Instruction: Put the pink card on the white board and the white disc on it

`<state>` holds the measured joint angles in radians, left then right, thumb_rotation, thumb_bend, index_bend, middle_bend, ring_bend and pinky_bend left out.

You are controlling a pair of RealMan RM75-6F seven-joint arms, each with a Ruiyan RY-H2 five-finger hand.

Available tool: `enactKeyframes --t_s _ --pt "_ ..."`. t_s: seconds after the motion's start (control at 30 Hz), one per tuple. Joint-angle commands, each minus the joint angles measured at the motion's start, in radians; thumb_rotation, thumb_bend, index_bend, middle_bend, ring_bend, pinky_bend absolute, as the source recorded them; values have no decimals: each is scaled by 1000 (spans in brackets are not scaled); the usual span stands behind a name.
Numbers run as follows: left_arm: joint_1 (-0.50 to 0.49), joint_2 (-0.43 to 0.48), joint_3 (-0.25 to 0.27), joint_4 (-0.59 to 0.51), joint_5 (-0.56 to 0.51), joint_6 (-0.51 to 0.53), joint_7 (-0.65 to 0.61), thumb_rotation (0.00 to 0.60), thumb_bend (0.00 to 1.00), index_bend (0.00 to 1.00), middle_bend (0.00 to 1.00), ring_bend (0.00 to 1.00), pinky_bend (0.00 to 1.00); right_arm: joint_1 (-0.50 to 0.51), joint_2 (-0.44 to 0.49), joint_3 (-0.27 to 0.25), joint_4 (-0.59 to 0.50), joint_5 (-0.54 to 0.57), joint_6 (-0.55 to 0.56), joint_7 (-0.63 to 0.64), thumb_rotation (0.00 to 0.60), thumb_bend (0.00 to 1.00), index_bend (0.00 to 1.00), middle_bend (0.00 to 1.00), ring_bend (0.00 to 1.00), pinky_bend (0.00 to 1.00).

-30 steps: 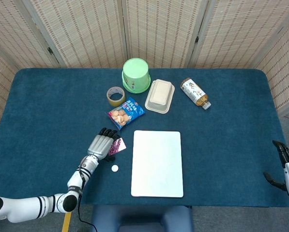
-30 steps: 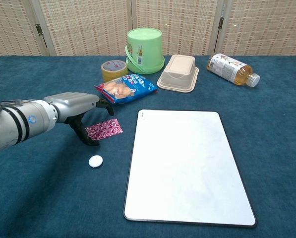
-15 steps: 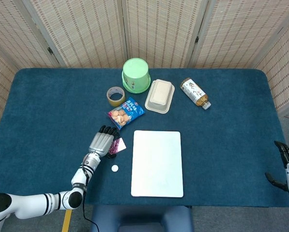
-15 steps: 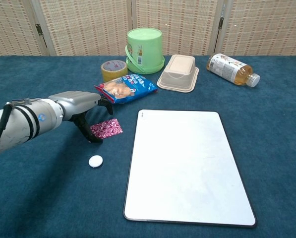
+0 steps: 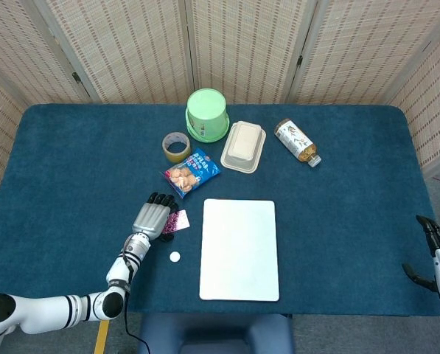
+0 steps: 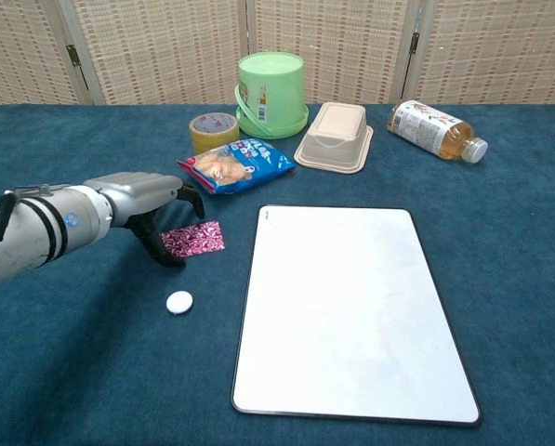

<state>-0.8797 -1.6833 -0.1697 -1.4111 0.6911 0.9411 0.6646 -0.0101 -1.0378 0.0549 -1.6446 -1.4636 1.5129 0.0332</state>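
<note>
- Pink card [image 6: 192, 239] flat on the blue table [image 6: 500, 232], just left of the white board [image 6: 347, 307], long axis running roughly left to right, toward the board.
- Left robot hand [image 6: 147, 206] directly over the card's left end, fingers curled down beside it; far nearer than the right.
- Those fingertips do not pinch the card, the hand being still open.
- White disc [image 6: 179, 302] lying apart, near the card on the robot's side, untouched.
- Right robot hand [image 5: 435, 251] cut off at the head view's right edge, well away, fingers apart and holding nothing.
</note>
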Motion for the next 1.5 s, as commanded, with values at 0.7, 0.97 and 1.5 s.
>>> enactKeyframes --t_s 0.7,0.97,1.5 --pt "-17 -14 10 24 -40 11 14 600 278 355 121 104 0 -6 1 0 2 1 4 7 600 245 83 141 206 159" --pt "-13 -16 18 25 -12 18 1 600 291 392 121 105 0 -2 2 2 -2 0 -1 3 600 245 84 141 206 159" --pt "1 -17 24 21 61 28 -40 600 308 453 131 115 0 -6 3 2 -10 5 0 -4 600 246 86 141 206 159"
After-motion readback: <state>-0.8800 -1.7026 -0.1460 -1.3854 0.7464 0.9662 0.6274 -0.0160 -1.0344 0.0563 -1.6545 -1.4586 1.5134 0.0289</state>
